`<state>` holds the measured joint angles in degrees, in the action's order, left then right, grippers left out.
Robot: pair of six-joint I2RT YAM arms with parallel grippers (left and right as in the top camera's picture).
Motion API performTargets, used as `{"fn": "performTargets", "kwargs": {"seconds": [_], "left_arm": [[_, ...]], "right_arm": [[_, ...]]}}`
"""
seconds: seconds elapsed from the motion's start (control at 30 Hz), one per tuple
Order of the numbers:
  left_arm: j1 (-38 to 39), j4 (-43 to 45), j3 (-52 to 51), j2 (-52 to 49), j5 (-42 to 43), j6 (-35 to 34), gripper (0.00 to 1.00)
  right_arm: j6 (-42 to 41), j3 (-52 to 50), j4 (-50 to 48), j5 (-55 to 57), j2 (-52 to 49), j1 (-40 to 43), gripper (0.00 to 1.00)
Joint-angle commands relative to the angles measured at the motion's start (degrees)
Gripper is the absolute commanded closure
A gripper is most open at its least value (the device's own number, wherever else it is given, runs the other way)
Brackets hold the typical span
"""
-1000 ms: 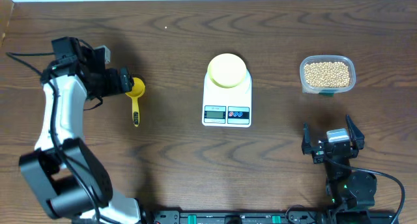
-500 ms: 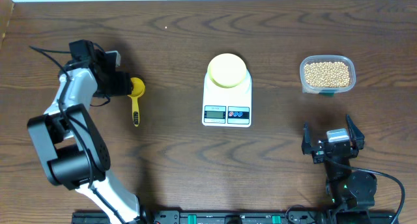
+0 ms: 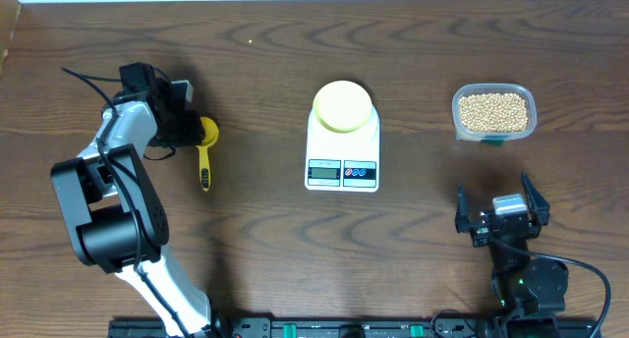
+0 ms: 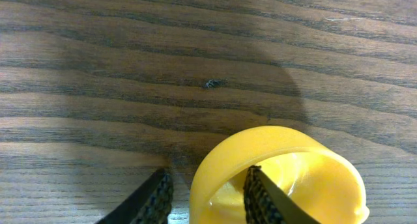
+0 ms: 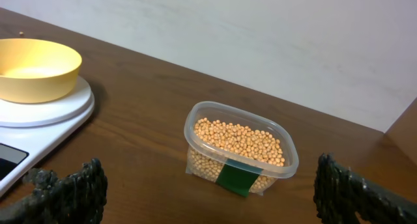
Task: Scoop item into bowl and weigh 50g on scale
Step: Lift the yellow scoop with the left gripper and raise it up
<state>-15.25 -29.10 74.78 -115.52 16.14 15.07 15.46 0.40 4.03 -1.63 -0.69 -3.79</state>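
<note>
The left hand is at the cup end of the yellow scoop, one finger inside the cup and one outside its wall. The picture cuts off low down, so I cannot tell if the fingers pinch the wall or just stand by it. The scoop's handle is hidden in the close view. The right hand rests near the front of the brown worktop, spread wide and holding nothing. The beans sit in a clear tub at the far right, well apart from that hand. The pale-yellow bowl sits on the white scale in the middle; its little screen is too small to read.
</note>
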Motion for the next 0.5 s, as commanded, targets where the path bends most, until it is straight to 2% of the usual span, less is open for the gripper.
{"fn": "performTargets", "kwargs": {"seconds": [0.0, 0.1, 0.3, 0.47], "left_arm": [[0.0, 0.3, 0.8, -1.0, -0.4, 0.1, 0.70], [0.0, 0.9, 0.8, -1.0, -0.4, 0.1, 0.92], [-0.7, 1.6, 0.8, 0.7, -0.4, -5.2, 0.92], [-1.1, 2.3, 0.9, 6.4, -0.3, -11.0, 0.93]], "right_arm": [[-0.4, -0.1, 0.2, 0.2, 0.4, -0.4, 0.01], [-0.4, -0.1, 0.2, 0.2, 0.4, -0.4, 0.01], [-0.4, -0.1, 0.2, 0.2, 0.4, -0.4, 0.01], [-0.4, -0.1, 0.2, 0.2, 0.4, -0.4, 0.01]]}}
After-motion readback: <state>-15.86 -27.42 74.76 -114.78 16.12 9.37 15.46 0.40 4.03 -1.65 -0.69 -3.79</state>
